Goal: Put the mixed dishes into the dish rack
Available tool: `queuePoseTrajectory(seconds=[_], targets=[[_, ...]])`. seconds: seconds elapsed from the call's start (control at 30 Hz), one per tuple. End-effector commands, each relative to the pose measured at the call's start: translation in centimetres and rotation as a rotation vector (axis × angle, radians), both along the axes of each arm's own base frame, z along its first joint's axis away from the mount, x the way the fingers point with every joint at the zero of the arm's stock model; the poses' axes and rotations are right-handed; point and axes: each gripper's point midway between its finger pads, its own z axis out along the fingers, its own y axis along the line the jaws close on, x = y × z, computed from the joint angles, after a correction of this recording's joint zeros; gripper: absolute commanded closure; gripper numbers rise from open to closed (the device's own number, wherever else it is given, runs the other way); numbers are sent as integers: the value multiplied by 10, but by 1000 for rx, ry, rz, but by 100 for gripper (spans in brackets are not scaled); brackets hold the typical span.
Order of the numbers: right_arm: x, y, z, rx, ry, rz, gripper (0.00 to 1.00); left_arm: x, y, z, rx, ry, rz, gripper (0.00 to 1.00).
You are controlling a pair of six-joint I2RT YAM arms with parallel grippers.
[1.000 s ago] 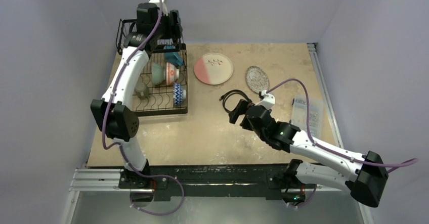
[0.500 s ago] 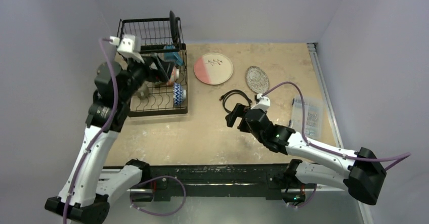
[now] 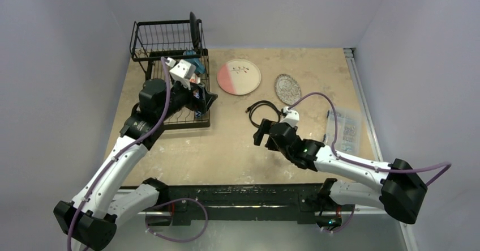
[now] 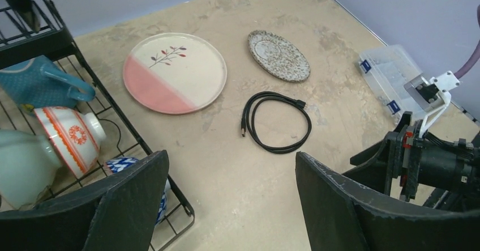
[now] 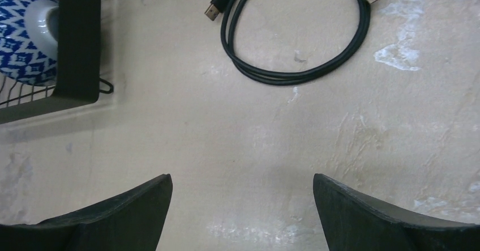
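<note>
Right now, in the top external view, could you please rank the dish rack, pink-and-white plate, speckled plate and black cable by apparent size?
1. dish rack, by far the largest.
2. pink-and-white plate.
3. speckled plate and black cable: the plate and the cable's loop look about alike, so I would not rank one over the other.

- Fingers (image 4: 351, 205) of the left gripper (image 4: 231, 156): black, matt, plastic-looking, with pale scuffs along the edges.
- Table (image 4: 226, 177) between them: beige, matt, rough, mottled with pale worn patches.
- Pink-and-white large plate (image 4: 174, 72), beyond the fingertips: smooth glaze with a soft sheen.
- Speckled grey small plate (image 4: 278, 55), farther beyond: speckled glaze.
- Red-patterned bowl (image 4: 71, 139), outside one finger: glossy glaze.
- Dish rack (image 5: 79, 41): black coated wire, metal-looking, matt.
- Black coiled cable (image 5: 286, 79), just past the fingertips: smooth and rubbery.
- Clear plastic parts box (image 4: 390, 75): transparent and glossy.
</note>
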Motion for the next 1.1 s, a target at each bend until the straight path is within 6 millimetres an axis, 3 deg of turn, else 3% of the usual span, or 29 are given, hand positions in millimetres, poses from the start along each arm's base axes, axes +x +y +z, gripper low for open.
queuePoseTrajectory(seconds=[0.0,0.17,0.3,0.4,0.53,0.67,0.77,0.87,1.07], targets=[[23,-16,25,-80,-78,-85,5,-6,-19,25,-25,-42,-116,19],[71,-34,47,-177,-125,-171,5,-7,-22,26,-45,-42,-129,20],[117,-49,52,-240,-121,-237,5,-7,-24,26,-56,-41,-132,20],[152,-62,48,-247,-100,-267,4,-7,-26,24,-67,-34,-140,20],[191,-93,27,-250,-36,-294,4,-8,-28,23,-74,-26,-150,21],[213,-127,0,-202,67,-310,9,-9,-30,25,-75,-30,-161,22],[224,-151,-16,-165,113,-315,23,-8,-30,24,-76,-27,-161,22],[233,-169,-27,-152,143,-307,27,-8,-32,24,-82,-21,-168,22],[247,-186,-50,-38,176,-252,35,-8,-31,23,-80,-15,-165,23]])
